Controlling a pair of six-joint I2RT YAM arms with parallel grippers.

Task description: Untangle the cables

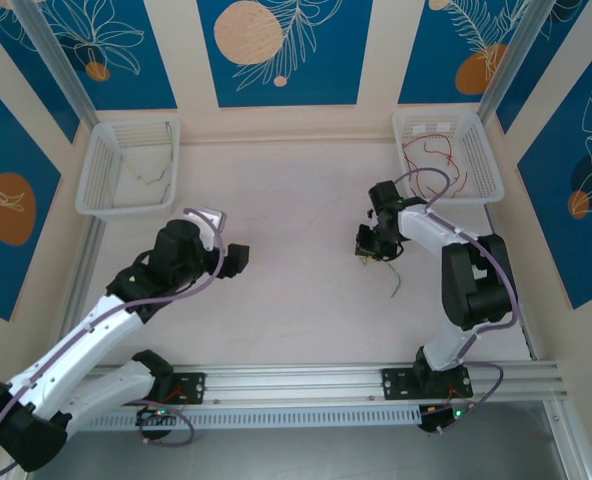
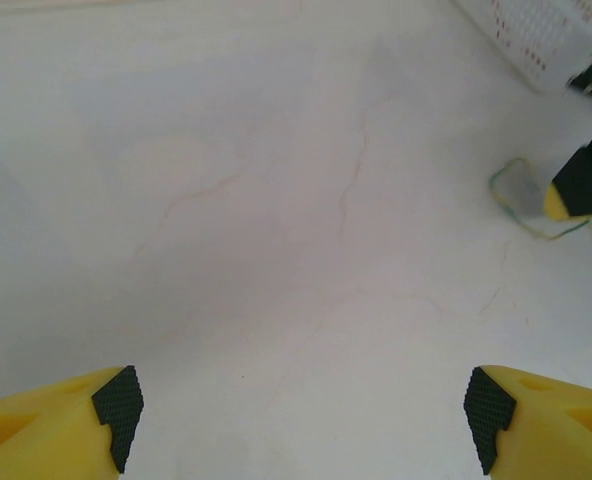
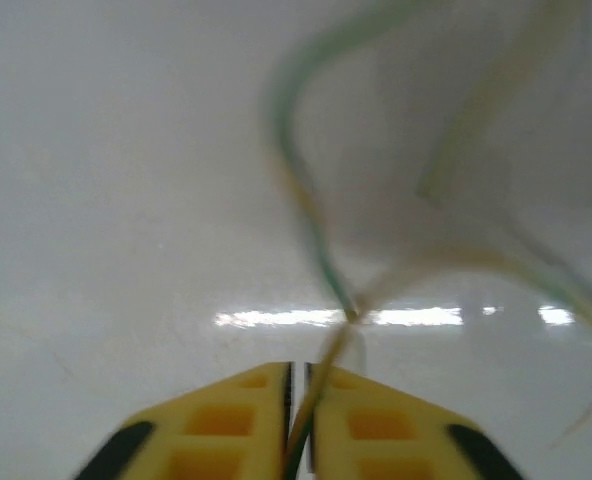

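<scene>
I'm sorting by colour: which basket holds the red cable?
The right basket, at the far right corner: a red cable squiggles inside it, while the left basket holds a pale cable.

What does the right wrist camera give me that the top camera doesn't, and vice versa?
Right wrist: the right gripper shut, pinching thin green and pale yellow wires between its jaws. Top: the right white plastic mesh basket holding thin red wires, the matching left basket holding a pale wire, and the left gripper apart from the bundle. Both: the pale table and wires trailing from the right gripper.
</scene>
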